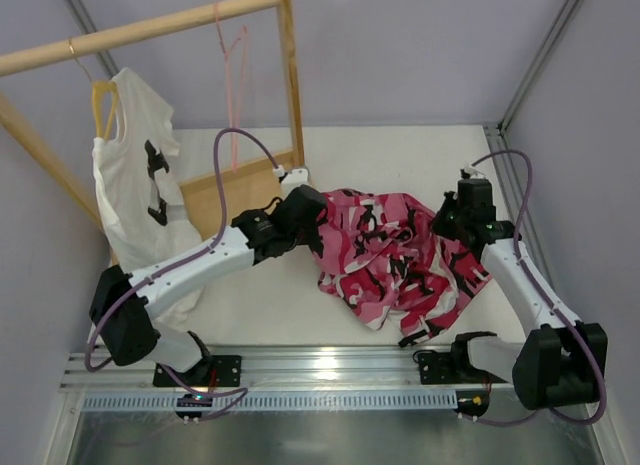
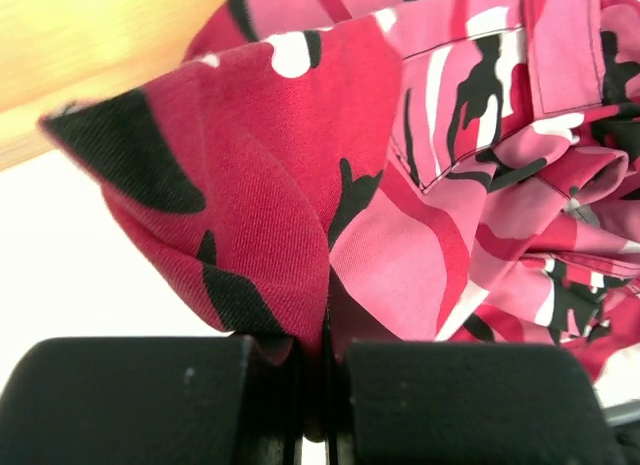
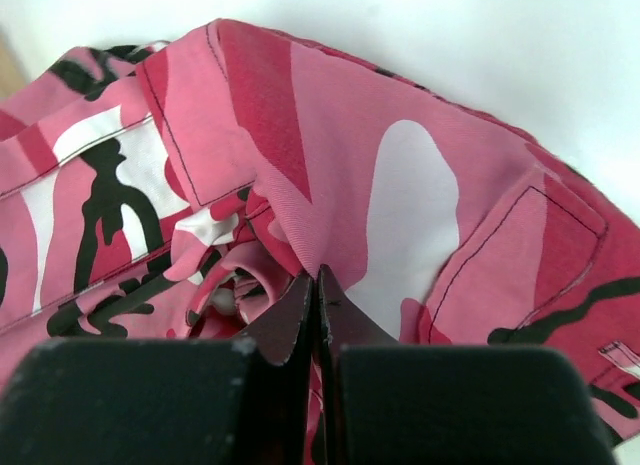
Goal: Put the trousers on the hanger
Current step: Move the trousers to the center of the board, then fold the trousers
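Trousers point(image 1: 395, 255) crumpled on desk point(image 1: 262, 307) | left fingers point(image 2: 150, 395) pinch their left edge, right fingers point(image 3: 450, 400) the cloth inward of their right edge | likely for lifting toward hanger point(image 1: 232, 75)

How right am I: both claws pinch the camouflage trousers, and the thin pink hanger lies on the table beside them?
One thing is wrong: the top view shows the hanger hanging from the wooden rail. The left gripper and right gripper do pinch the trousers.
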Available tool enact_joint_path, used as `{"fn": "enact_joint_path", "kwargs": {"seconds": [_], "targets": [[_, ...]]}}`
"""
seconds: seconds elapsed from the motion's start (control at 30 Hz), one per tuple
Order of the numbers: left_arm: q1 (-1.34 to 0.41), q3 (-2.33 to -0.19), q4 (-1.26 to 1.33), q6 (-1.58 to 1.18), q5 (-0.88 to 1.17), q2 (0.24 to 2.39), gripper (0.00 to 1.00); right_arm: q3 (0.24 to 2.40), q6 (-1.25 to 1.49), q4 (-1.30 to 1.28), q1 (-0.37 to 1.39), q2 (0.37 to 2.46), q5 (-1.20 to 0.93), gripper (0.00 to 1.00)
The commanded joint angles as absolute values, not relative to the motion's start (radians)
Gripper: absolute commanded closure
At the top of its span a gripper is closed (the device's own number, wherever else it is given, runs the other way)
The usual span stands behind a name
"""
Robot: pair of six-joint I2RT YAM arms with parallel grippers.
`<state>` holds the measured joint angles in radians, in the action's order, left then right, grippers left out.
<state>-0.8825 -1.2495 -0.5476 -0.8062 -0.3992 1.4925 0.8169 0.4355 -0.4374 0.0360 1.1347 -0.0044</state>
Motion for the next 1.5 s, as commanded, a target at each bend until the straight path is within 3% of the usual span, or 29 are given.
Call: {"fn": "enact_joint_path", "kwargs": {"seconds": [0.0,0.07,0.1,0.13,0.17,0.27,0.43,0.6,0.93,1.03,1.07,1.2,1.47], "targets": [[-0.887,-1.214,-0.656,-0.833,-0.557,1.353,1.00,0.822,0.437,-0.371,0.144,1.181,-0.072,0.96],[-0.887,-1.184,-0.701,-0.844,-0.609,1.329,1.00,0.830,0.430,-0.361,0.172,1.218,-0.077,0.93],[-0.887,-1.175,-0.719,-0.848,-0.629,1.310,1.00,0.833,0.431,-0.365,0.176,1.245,-0.084,0.86],[-0.888,-1.166,-0.733,-0.859,-0.644,1.302,1.00,0.836,0.439,-0.391,0.176,1.255,-0.057,0.73],[-0.887,-1.148,-0.750,-0.862,-0.662,1.296,1.00,0.847,0.446,-0.417,0.176,1.258,-0.014,0.49],[-0.887,-1.109,-0.743,-0.871,-0.663,1.278,1.00,0.861,0.468,-0.504,0.134,1.218,0.098,0.30],[-0.887,-1.068,-0.718,-0.880,-0.638,1.282,1.00,0.815,0.494,-0.569,-0.107,1.109,0.114,0.25],[-0.887,-1.051,-0.686,-0.870,-0.617,1.295,1.00,0.689,0.531,-0.522,-0.209,1.062,0.110,0.25],[-0.887,-1.025,-0.661,-0.867,-0.598,1.255,1.00,0.543,0.578,-0.365,-0.242,1.144,0.123,0.26],[-0.887,-1.015,-0.660,-0.871,-0.609,1.247,1.00,0.535,0.589,-0.292,-0.244,1.180,0.068,0.43],[-0.888,-1.014,-0.658,-0.873,-0.614,1.246,1.00,0.549,0.591,-0.282,-0.244,1.189,0.066,0.60],[-0.887,-1.025,-0.673,-0.873,-0.636,1.246,1.00,0.626,0.549,-0.317,-0.242,1.209,0.145,0.96],[-0.885,-1.072,-0.752,-0.870,-0.730,1.206,1.00,0.871,0.439,-0.491,-0.244,1.063,0.360,0.96]]}}
